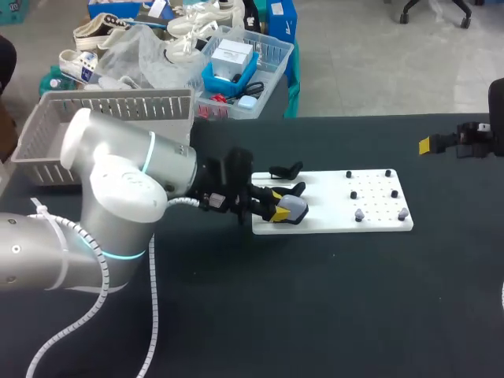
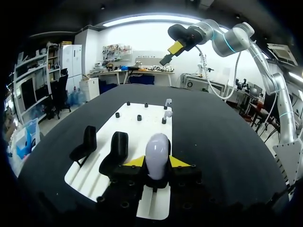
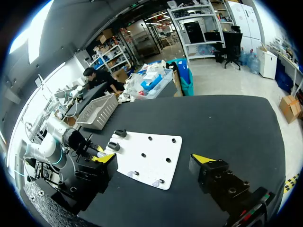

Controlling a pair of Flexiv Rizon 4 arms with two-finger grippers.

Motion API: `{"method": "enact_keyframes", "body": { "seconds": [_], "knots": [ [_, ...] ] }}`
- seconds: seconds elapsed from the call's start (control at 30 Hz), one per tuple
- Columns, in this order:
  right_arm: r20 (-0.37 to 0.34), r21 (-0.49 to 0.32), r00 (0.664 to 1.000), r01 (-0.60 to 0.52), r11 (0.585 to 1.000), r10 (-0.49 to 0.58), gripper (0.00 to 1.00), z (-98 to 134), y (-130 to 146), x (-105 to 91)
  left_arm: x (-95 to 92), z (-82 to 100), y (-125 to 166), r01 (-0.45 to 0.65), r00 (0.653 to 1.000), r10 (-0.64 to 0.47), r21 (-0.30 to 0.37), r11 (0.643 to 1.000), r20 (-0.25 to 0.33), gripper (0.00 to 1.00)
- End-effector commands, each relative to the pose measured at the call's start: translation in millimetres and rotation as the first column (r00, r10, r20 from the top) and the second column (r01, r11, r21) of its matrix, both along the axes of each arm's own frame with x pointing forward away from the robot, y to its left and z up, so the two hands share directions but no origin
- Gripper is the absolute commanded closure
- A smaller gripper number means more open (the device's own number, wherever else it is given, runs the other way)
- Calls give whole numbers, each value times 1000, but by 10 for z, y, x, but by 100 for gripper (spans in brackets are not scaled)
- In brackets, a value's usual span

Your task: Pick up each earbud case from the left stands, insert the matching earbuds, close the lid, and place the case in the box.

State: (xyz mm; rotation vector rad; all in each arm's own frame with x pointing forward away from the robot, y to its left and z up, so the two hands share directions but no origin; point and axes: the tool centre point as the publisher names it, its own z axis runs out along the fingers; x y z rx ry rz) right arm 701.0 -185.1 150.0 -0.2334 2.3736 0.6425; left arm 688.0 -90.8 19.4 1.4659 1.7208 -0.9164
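As we look down on the table, left gripper (image 1: 277, 211): yellow tips pinching the grey earbud case (image 1: 293, 208) from two sides.
Case position: upright at the left end of the white board (image 1: 331, 224), just beside two black stands (image 1: 285, 169).
Earbuds (image 1: 359, 214): on the board's right part, among black pegs (image 1: 352, 194).
Right gripper (image 3: 156, 161): our fingers spread wide, above the table's right side, well apart from the board.
Box (image 1: 110, 106): grey slatted basket, back left.

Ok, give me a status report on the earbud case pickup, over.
Left gripper shut on the grey earbud case, over the white board. Right gripper open, empty, clear of the board. Two black stands beside the case, nothing blocking.
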Motion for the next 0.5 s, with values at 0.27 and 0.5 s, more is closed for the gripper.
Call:
{"method": "enact_keyframes", "body": {
  "seconds": [0.27, 0.5],
  "knots": [
    [1, 3, 1000, -4, 1000, 4, 0, -6, -7, 4, 4, 346, 117, -7, 1000, 8, -91, 996, 12, 100],
    [1, 3, 1000, -4, 1000, 4, 0, -6, -7, 4, -101, 724, 187, 14, 1000, -10, -194, 981, 26, 100]
  ]
}}
